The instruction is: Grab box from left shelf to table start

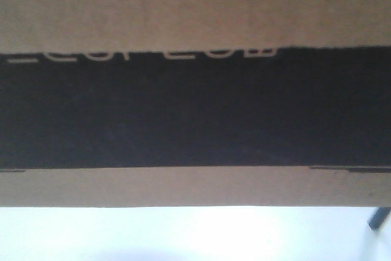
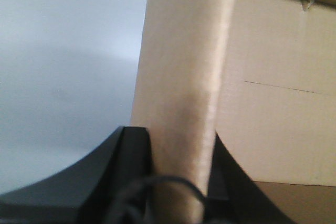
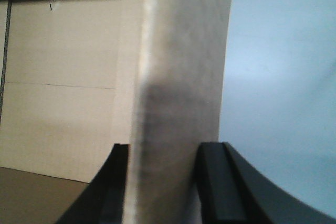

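The brown cardboard box (image 1: pixel 195 4) fills the front view, with its black panel and the lower edge of pale lettering. The white table (image 1: pixel 183 236) shows below it. My left gripper (image 2: pixel 181 145) is shut on the box's upright side wall (image 2: pixel 184 77), one finger on each side. My right gripper (image 3: pixel 165 150) is shut on the opposite wall (image 3: pixel 181 77) the same way. The box's inside (image 3: pixel 63 77) shows beside each wall. The left shelf is out of view.
A slim dark leg or bar (image 1: pixel 379 217) shows at the lower right of the front view. A pale plain surface lies beyond the box in both wrist views.
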